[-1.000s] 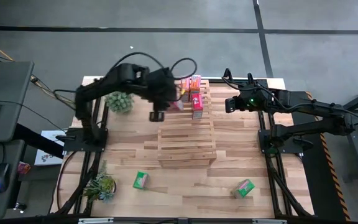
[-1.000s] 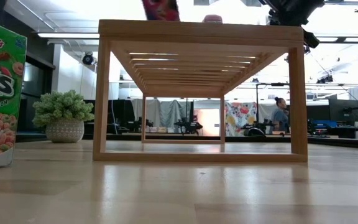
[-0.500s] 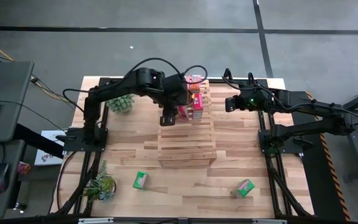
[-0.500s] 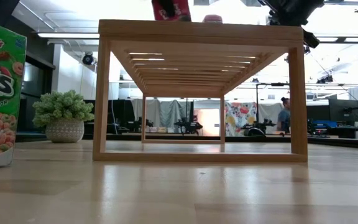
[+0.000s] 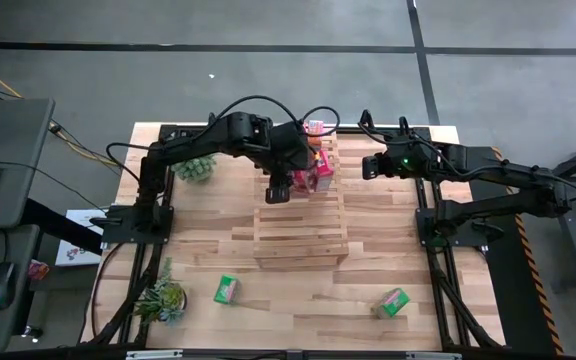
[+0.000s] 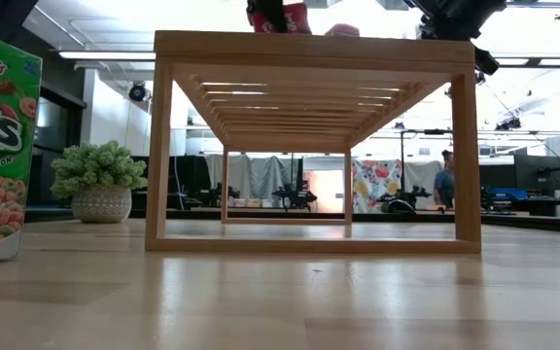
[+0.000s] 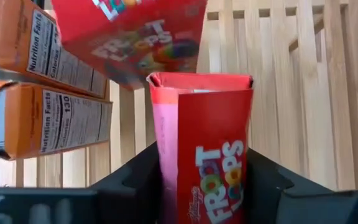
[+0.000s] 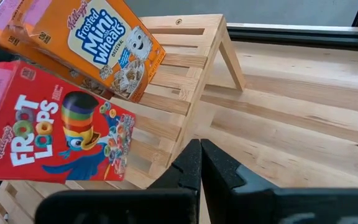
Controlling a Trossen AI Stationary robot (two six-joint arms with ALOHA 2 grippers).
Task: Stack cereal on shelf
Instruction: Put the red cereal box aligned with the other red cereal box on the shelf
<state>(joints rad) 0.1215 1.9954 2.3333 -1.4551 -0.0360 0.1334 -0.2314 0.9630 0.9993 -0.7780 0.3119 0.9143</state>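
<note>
Left end effector [image 7: 204,186] has carried its red cereal box [image 7: 207,146] over the shelf [image 5: 300,232], beside the boxes there, still pinching though fingers are easing; release looks near; right end effector [image 8: 201,165] pressed together.

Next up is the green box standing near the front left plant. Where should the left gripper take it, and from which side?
Come straight down from above. The green cereal box stands upright on the table, apart from the plant, so its long edges are free. I would close the fingers across its narrow width, near the middle. The left gripper first has to let go of the red box it holds on the shelf.
</note>
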